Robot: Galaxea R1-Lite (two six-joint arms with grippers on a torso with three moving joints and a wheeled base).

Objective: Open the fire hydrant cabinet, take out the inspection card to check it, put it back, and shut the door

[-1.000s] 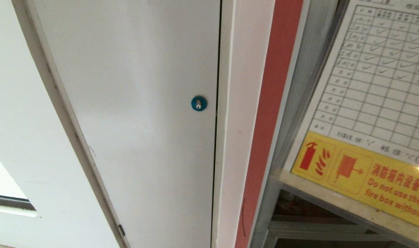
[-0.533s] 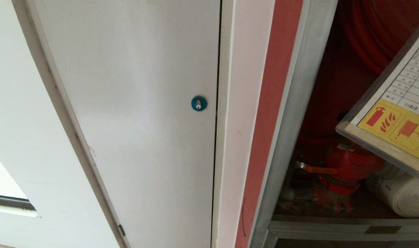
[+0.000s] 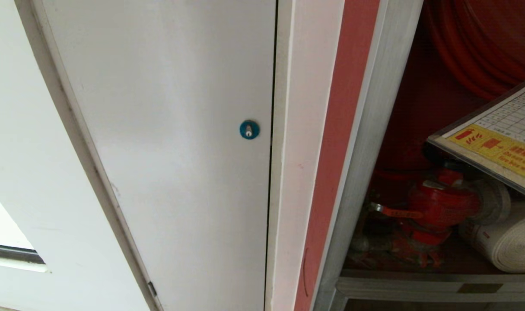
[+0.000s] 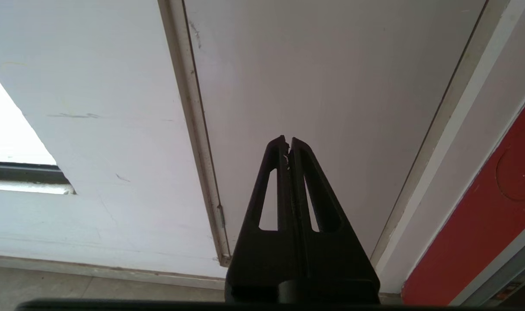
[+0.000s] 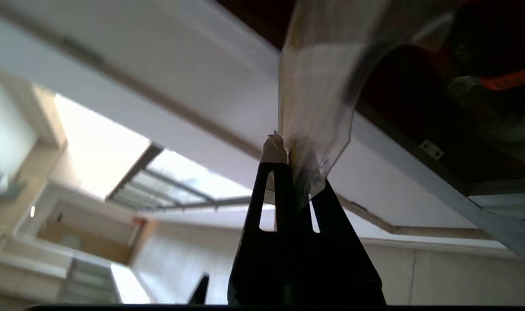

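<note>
Inspection card (image 3: 497, 131) has swung right and tipped flatter, uncovering the red valve (image 3: 439, 203) in the fire hydrant cabinet (image 3: 366, 142). Right gripper (image 5: 290, 149) pinches its plastic sleeve edge, likely carrying it back inside. Left gripper (image 4: 287, 142) closed, empty, parked.

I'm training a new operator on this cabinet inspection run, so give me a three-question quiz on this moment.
1. True or false: the right gripper is shut on the inspection card.
2. What is the left gripper doing?
A. Holding the card
B. Shut and empty, in front of the plain white door
C. Turning the blue lock
3. Which white thing lies at the bottom of the fire hydrant cabinet, beside the red valve?

Key:
1. True; it pinches the clear sleeve's edge.
2. B
3. The white rolled hose.
</note>
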